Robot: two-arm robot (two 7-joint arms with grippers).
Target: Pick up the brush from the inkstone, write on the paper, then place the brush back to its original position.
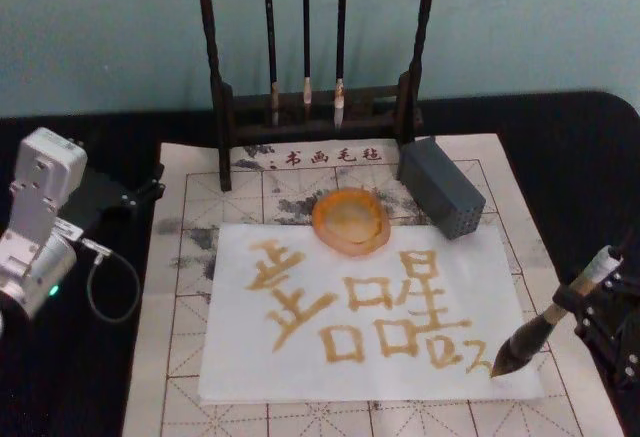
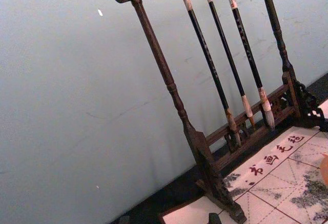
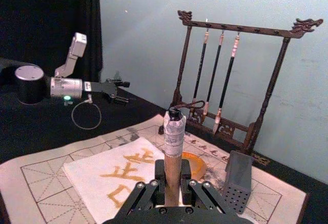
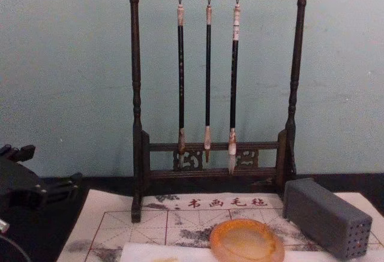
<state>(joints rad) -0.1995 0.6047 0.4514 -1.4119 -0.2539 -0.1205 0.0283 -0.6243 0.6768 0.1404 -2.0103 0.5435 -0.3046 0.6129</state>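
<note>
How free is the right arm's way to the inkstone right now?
Probably yes. The right gripper, shut on the brush, is at the paper's near right corner; only flat paper lies between it and the inkstone. The grey block stands off to the side.

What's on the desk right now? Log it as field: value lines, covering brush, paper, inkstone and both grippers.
brush: tilted, held by the right gripper, tip at the paper's near right corner
right gripper: shut on the brush, at the felt mat's right edge
left gripper: parked left of the mat
paper: white sheet on the mat, golden-brown characters across it
inkstone: amber dish on the paper's far edge, no brush on it
brush rack: three thin brushes hanging, behind the mat
grey block: right of the inkstone
</note>
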